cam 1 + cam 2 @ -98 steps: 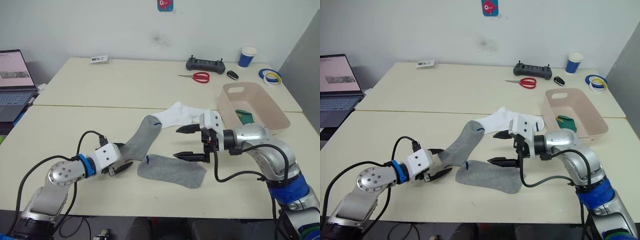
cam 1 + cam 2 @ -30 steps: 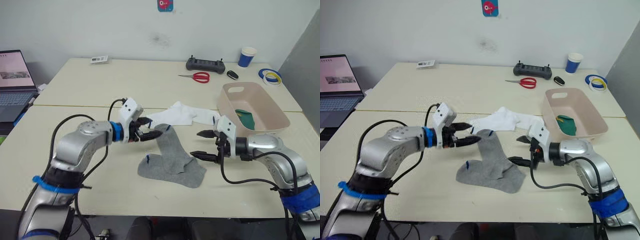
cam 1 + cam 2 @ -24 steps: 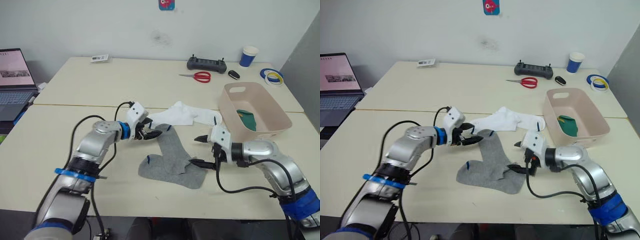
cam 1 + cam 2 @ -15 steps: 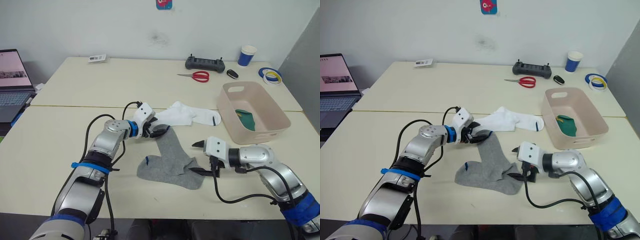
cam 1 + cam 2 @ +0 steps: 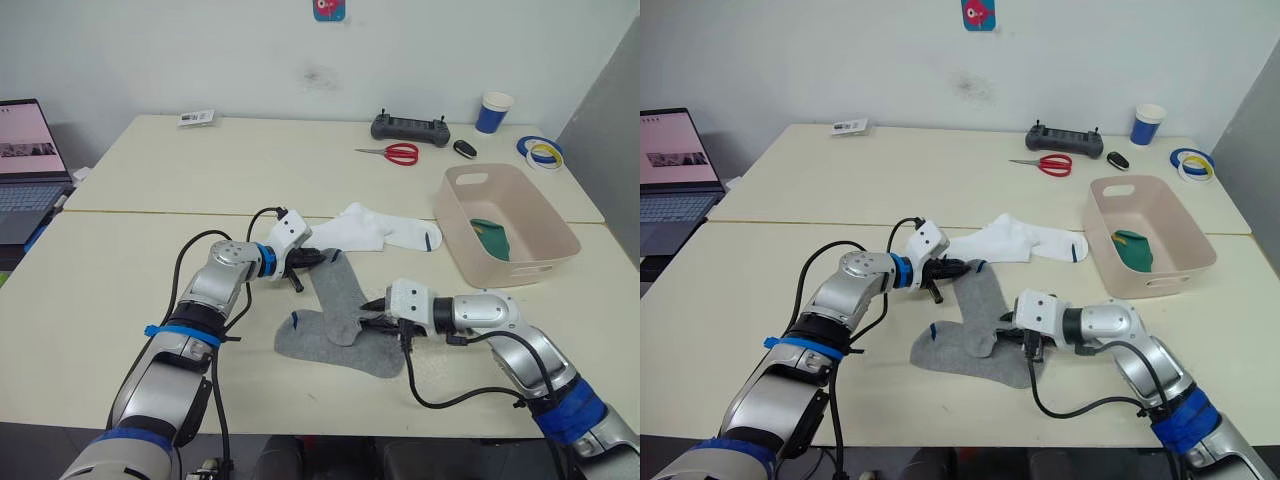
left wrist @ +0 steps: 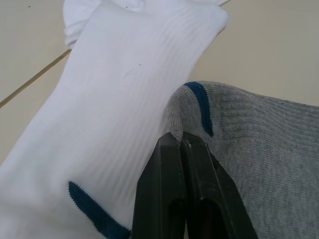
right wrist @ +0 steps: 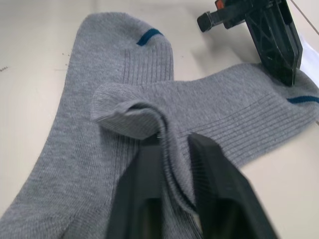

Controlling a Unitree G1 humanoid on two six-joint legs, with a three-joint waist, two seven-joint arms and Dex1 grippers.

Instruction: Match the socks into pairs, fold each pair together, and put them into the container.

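Two grey socks lie crossed near the middle of the front table, toward its front edge. The lower grey sock (image 5: 335,345) lies flat; the upper grey sock (image 5: 338,293) is draped over it, its cuff pointing toward the seam between the two tables. The left gripper (image 5: 308,261) has its fingers pressed together on the cuff edge of the upper grey sock, just beside the blue mark. That cuff touches the white socks (image 5: 372,229), which lie along the seam, one dark mark at the end toward the container and the other by the left gripper. The right gripper (image 5: 379,313) pinches a raised fold of grey fabric where the two socks overlap, a ridge of cloth standing between its fingers (image 7: 147,179).

The container (image 5: 527,250) stands at the right end of the front table, its far end reaching across the seam, with a dark green sock (image 5: 491,234) inside. It is well apart from the grey socks, with bare tabletop between.

On the far table, by the back right corner, are scissors (image 5: 394,153), a black controller (image 5: 411,127), a paper cup (image 5: 493,112) and tape rolls (image 5: 541,151). The left half of both tables is bare, except for a small card (image 5: 198,118) at the far edge
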